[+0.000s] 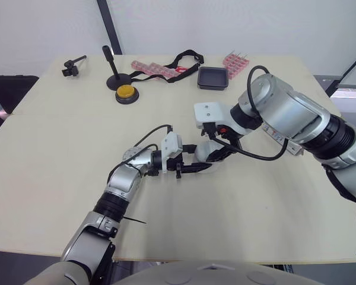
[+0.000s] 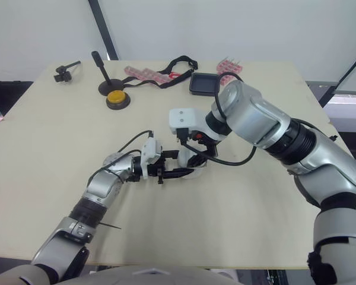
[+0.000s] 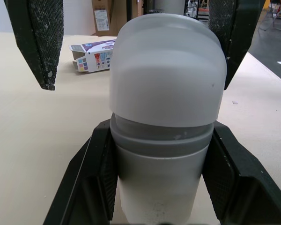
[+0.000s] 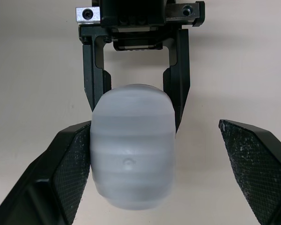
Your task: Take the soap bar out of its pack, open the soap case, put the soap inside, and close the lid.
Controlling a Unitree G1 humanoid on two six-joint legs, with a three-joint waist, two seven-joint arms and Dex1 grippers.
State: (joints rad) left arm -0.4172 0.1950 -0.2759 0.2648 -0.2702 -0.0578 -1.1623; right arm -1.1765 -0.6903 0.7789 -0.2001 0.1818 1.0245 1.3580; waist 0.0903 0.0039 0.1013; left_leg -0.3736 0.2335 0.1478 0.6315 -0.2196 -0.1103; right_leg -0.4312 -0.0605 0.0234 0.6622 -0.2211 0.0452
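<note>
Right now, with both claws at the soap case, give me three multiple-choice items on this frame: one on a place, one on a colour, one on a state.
1. Where is the soap case?
A) in the black tray
B) held in the left claw
C) lying beside the button

2. What colour is the button near the far edge of the table?
A) red
B) yellow
C) blue

3. How is the right claw?
A) shut on the soap pack
B) shut on nothing
C) open, one finger on either side of the case

Answers:
1 B: the left claw's fingers clamp the case's lower half.
2 B: its dome is yellow on a black base.
3 C: the right wrist view shows a clear gap between one finger and the case.
</note>
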